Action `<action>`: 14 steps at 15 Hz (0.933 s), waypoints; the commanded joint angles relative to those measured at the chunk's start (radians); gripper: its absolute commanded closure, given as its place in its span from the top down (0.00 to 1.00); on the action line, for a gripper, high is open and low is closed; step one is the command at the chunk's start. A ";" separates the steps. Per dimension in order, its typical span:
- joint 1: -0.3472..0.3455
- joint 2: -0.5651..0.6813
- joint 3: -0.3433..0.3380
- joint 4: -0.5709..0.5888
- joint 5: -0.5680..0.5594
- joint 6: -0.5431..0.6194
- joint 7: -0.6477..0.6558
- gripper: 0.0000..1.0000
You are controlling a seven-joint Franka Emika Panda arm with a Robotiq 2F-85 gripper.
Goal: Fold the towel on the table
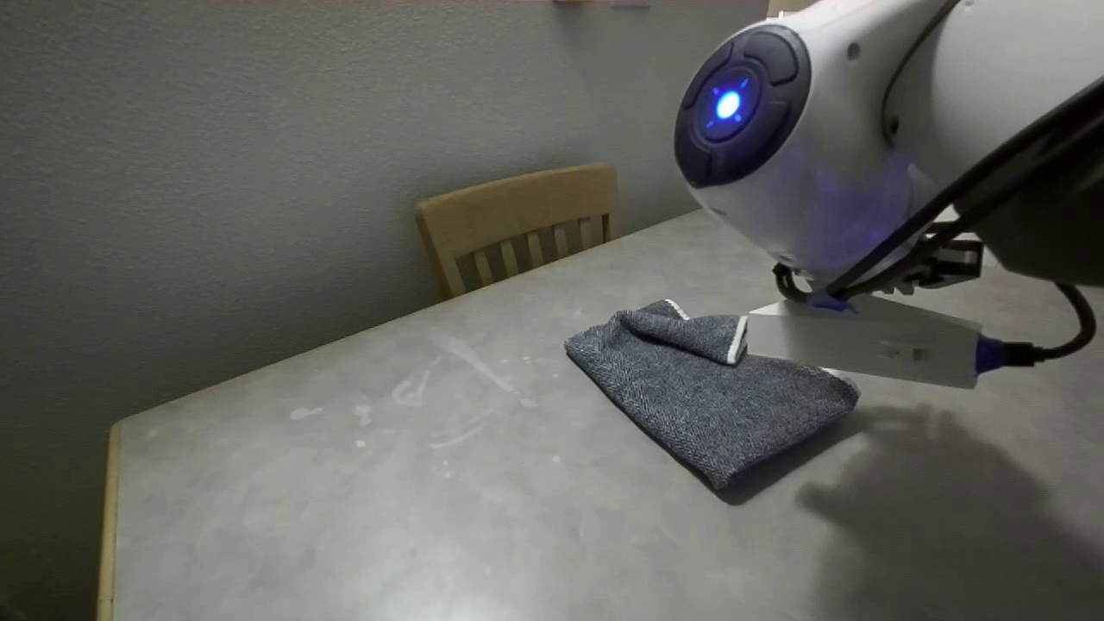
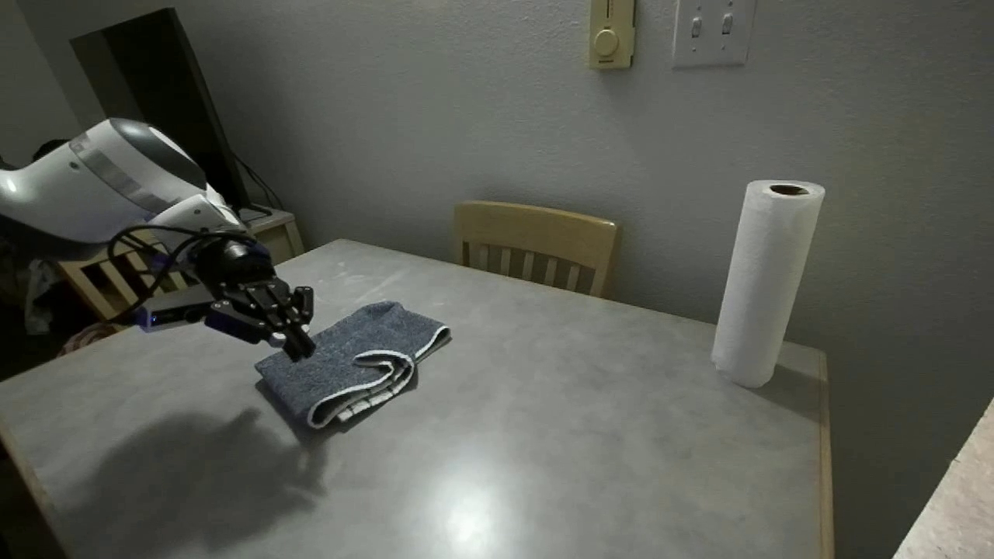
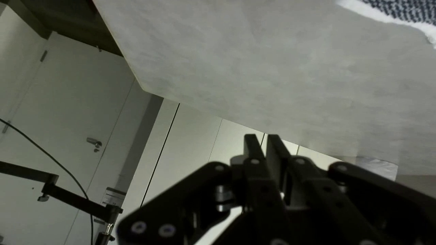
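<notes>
Folded towel (image 2: 353,338) on bench (image 2: 582,404) — gripper (image 3: 262,137) raised close by.
Lies layered, with a white-edged flap (image 1: 699,335) turned over on top, in both exterior views; in wrist view, shows only at upper right, apart from the fingertips (image 3: 251,146). For gripper: hovers tilted above bench, with jaws almost together and a slim gap between. Also noted — wooden chair (image 1: 517,203) beside bench and, in an exterior view, white paper roll (image 2: 765,287) on end near bench edge.

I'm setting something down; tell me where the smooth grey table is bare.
The table is free between the folded blue-grey cloth towel and the white cylindrical paper roll, and from the towel to the thin tan edge strip, pale smudges aside. Crowded: at the towel, the black jointed hand close by.
</notes>
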 commanded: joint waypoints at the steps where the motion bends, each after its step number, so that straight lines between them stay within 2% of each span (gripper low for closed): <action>1: -0.010 0.002 0.011 0.004 -0.001 -0.006 0.000 0.13; 3: -0.010 0.002 0.011 0.004 -0.001 -0.006 0.000 0.13; 4: -0.005 0.017 0.011 0.016 -0.004 -0.027 -0.013 0.38; 5: -0.007 0.025 0.011 0.022 -0.003 -0.027 -0.021 0.39; 9: -0.052 -0.007 0.001 -0.029 -0.087 0.272 0.052 0.66; 12: -0.082 -0.011 -0.028 -0.056 -0.207 0.482 0.154 0.88; 14: -0.123 -0.024 -0.051 -0.087 -0.252 0.625 0.234 0.98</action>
